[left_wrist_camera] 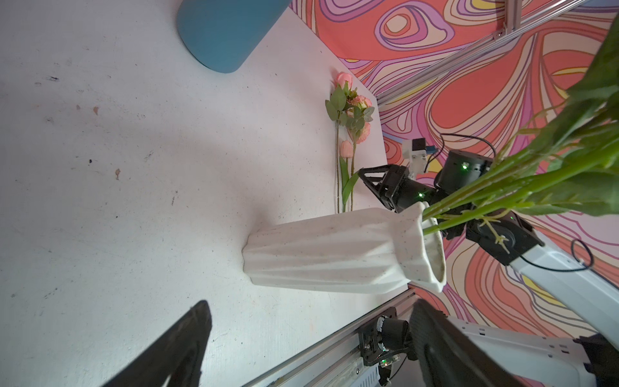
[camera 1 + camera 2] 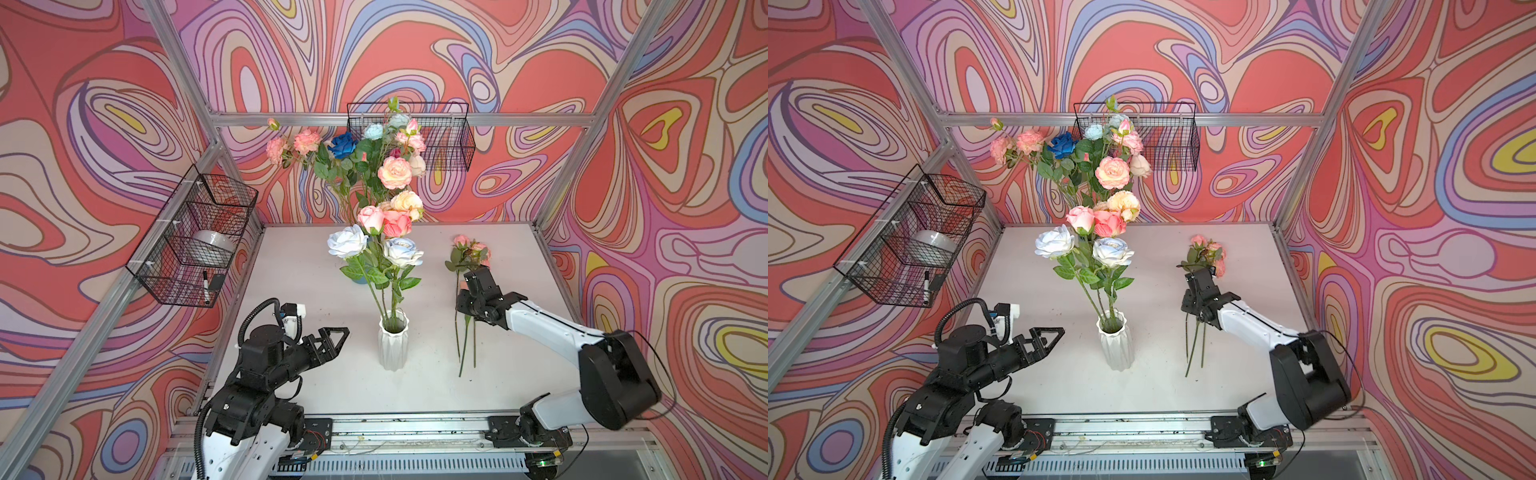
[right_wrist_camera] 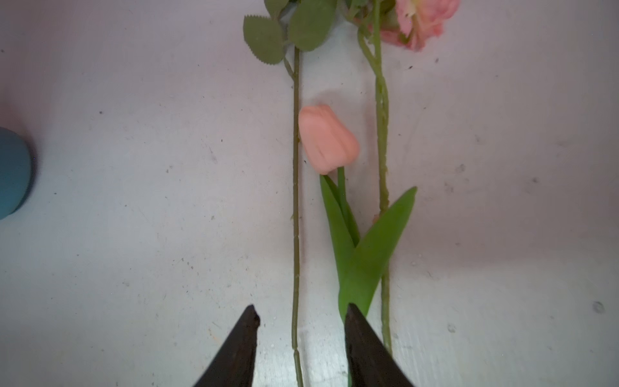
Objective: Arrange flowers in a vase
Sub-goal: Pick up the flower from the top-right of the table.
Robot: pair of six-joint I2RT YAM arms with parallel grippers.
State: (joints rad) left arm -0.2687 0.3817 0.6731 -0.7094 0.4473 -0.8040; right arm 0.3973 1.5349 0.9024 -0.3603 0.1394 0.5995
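We have the right gripper point(image 3: 301, 311) poised low over three loose flowers point(image 2: 469, 253) that lie flat on the table point(image 2: 291, 291), to the right of the white vase point(image 2: 393, 345), which stands upright mid-table with several blooms point(image 2: 348, 245) in it. The jaws are part-way spread and pinch nothing. In the right wrist view they straddle the thin stem point(image 3: 295, 201), with bare table showing on either side of it, while one fingertip point(image 3: 358, 335) overlaps a leaf of the tulip point(image 3: 326, 139) lying just beside. Beyond the tulip runs the stem of a pink rose spray point(image 3: 425, 23), nearly parallel. All three lie with their long axes running from the near edge toward the back wall point(image 2: 457, 62), heads far and cut ends near, so the jaws stand across the stem, as a pinch needs. We judge the crowding to be the risk: closing here could catch the tulip leaf along with the thin stem. The right arm is plainly the nearer. The left gripper point(image 2: 336, 338) hangs on the other side of the vase, jaws wide apart, holding nothing. Between the loose stems and the vase there is open table for the carry, though leaves leaning out of the vase overhang that path, while the table's right edge lies well clear of the stems on the outer side.
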